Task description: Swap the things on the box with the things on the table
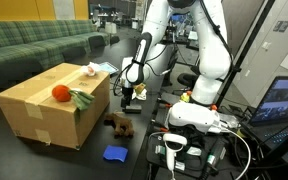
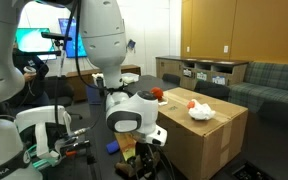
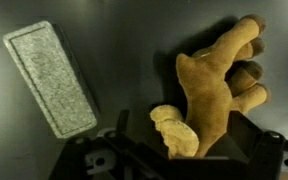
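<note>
One tool (image 1: 129, 94) hovers, spread, over a plush (image 3: 219, 85).

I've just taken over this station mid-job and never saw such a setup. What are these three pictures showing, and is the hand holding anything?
The white machine is a single robot arm; the hand at its end does the grasping. Two pictures come from cameras standing outside the robot, at different spots. The third comes from a camera on the wrist, looking down past the hand. The tan cardboard box sits on the black table and carries an orange ball, a green item and a white item. On the table lie a brown plush toy and a blue pad. The hand is open above the toy, holding nothing.
</note>
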Robot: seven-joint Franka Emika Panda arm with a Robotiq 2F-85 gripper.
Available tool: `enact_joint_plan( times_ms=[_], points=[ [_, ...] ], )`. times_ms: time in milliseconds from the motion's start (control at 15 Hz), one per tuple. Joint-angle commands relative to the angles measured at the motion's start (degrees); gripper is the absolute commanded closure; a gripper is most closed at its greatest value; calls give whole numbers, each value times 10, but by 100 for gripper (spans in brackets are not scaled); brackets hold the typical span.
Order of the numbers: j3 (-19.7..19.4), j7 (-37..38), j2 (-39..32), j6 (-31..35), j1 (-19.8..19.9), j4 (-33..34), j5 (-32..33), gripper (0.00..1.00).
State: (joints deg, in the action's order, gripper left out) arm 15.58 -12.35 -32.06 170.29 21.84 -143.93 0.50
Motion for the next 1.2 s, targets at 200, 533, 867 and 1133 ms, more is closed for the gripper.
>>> enact_joint_plan(
  times_ms=[200,533,867,1133],
  points=[
    [13,-25,-12,13,-12,-6,-11,0],
    [-23,2,-22,35,-78,-8,-5,0],
    [-17,14,-29,43,-104,-13,-5,0],
    [-23,22,-34,60,-128,-17,-2,0]
  ],
)
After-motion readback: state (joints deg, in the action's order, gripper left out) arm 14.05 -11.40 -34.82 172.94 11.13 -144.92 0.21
